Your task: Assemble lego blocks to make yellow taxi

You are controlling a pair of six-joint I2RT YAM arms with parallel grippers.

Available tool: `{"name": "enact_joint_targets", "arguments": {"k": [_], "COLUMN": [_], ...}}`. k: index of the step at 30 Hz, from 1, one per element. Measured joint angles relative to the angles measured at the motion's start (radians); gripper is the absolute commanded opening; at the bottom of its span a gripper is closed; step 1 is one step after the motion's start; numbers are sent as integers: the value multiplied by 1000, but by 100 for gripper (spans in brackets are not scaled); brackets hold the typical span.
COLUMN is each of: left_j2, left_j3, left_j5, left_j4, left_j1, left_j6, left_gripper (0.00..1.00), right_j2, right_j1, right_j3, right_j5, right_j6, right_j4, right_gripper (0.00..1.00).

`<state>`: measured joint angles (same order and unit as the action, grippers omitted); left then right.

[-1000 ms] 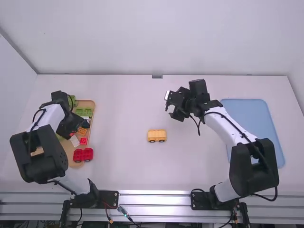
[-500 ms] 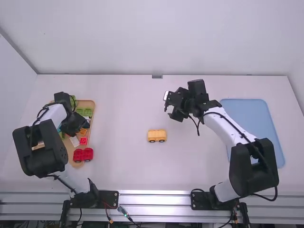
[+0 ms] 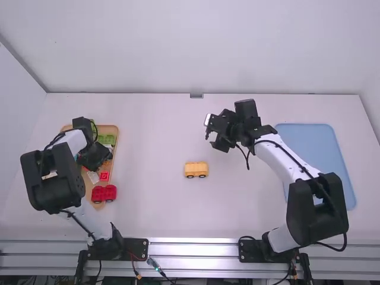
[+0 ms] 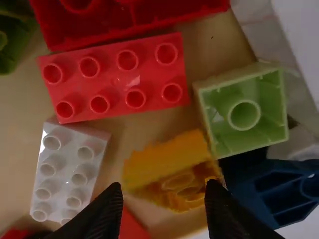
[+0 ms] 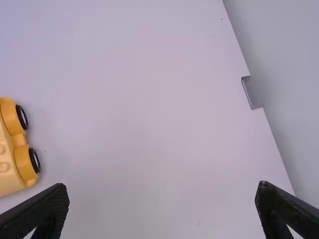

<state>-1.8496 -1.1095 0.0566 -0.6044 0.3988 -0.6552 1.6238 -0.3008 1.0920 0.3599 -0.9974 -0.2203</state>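
The yellow wheeled block [image 3: 196, 170] stands upright on the table's middle, also at the edge of the right wrist view as a yellow car base [image 5: 11, 159]. My left gripper [image 3: 95, 159] is low over the brick tray [image 3: 94, 197]. In the left wrist view my left gripper [image 4: 163, 196] is open, its fingertips either side of the lower part of a yellow-orange brick [image 4: 172, 157], tilted with its hollow underside showing. My right gripper [image 3: 209, 127] is held above the table, beyond and right of the yellow car base; in its wrist view the right gripper [image 5: 162, 196] is wide open, nothing between its fingers.
Around the orange brick lie a red brick [image 4: 114, 74], a white brick [image 4: 67, 172], a light green brick [image 4: 244, 107] and a dark blue piece [image 4: 269, 186]. A red wheeled block [image 3: 104, 193] sits at the tray's near end. A blue mat [image 3: 317, 145] lies at the right.
The left gripper has shifted a little away from the camera and to the right over the tray, now covering the orange brick in the high view. The right arm has stayed almost still.
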Motion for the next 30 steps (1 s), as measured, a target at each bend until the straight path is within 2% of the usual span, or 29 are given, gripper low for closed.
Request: {"name": "enact_joint_targets", "arguments": {"k": [7, 11, 18, 26, 30], "left_j2": [0, 0, 0, 0, 0], "left_j3": [-2, -32, -50, 7, 40], "left_j5": [0, 0, 0, -33, -39], "left_j4": [-29, -95, -42, 44, 59], "left_j1": [0, 0, 0, 0, 0], "left_j6": [0, -1, -3, -3, -3], "left_gripper": [49, 57, 63, 59, 54], "right_j2": [0, 0, 0, 0, 0], "right_j1": [0, 0, 0, 0, 0], "right_j3": [0, 0, 0, 0, 0], "right_j5": [-1, 0, 0, 0, 0], "right_j6": [0, -1, 0, -1, -1], "right_j4": [2, 3, 3, 5, 12], "right_gripper": [99, 99, 99, 99, 99]}}
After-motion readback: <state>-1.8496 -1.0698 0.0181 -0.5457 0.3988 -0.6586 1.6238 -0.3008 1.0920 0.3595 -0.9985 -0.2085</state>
